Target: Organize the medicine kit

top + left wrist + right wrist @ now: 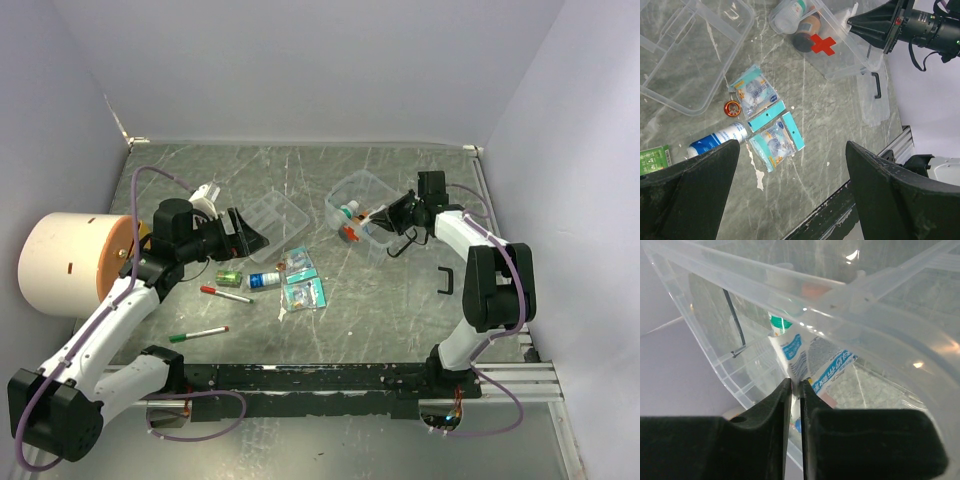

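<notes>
The medicine kit's clear box (362,190) stands right of centre, with small bottles inside and a red cross on its wall (823,44). My right gripper (385,218) reaches into it, jaws nearly together on the edge of a white-and-blue packet (815,365) at the fingertips (795,382). The clear divided tray (272,215) lies apart to the left. Two teal packets (303,278), a white-and-blue tube (264,281) and a green packet (229,276) lie loose on the table. My left gripper (250,235) hovers wide open over them (792,150), holding nothing.
A big white cylinder with an orange face (70,262) stands at the far left. A red pen (225,294) and a green pen (198,334) lie near the left arm. The black handle (444,280) lies right of the box. A small orange round item (732,108) sits by the tray.
</notes>
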`<move>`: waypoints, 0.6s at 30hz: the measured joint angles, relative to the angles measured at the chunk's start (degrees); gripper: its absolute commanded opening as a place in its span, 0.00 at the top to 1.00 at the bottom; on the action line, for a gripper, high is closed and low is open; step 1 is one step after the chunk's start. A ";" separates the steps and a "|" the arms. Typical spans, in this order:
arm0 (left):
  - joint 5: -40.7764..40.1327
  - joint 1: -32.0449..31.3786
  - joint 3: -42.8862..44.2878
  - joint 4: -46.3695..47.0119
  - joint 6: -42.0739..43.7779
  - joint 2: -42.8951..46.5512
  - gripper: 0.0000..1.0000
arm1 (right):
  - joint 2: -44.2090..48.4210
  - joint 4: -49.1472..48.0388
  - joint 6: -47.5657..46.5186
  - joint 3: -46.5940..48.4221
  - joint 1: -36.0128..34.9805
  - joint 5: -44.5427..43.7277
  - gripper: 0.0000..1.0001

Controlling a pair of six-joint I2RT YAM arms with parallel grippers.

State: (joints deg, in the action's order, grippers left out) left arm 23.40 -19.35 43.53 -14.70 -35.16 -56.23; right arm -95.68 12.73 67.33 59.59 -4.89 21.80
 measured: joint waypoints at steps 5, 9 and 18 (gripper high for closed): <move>-0.09 0.00 0.00 -0.02 0.00 0.28 0.02 | 0.04 0.72 -1.79 0.50 -0.28 -1.64 0.77; -0.11 0.00 0.00 0.00 0.00 0.48 0.02 | 0.61 1.55 -3.54 0.63 -0.52 -4.04 0.75; -0.11 0.00 0.00 0.00 0.00 0.52 0.02 | 2.19 6.64 -11.17 4.74 -1.90 -13.62 0.54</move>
State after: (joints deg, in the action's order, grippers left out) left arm 23.29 -19.35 43.53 -14.70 -35.16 -55.70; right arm -93.49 19.38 56.16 64.34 -6.79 8.19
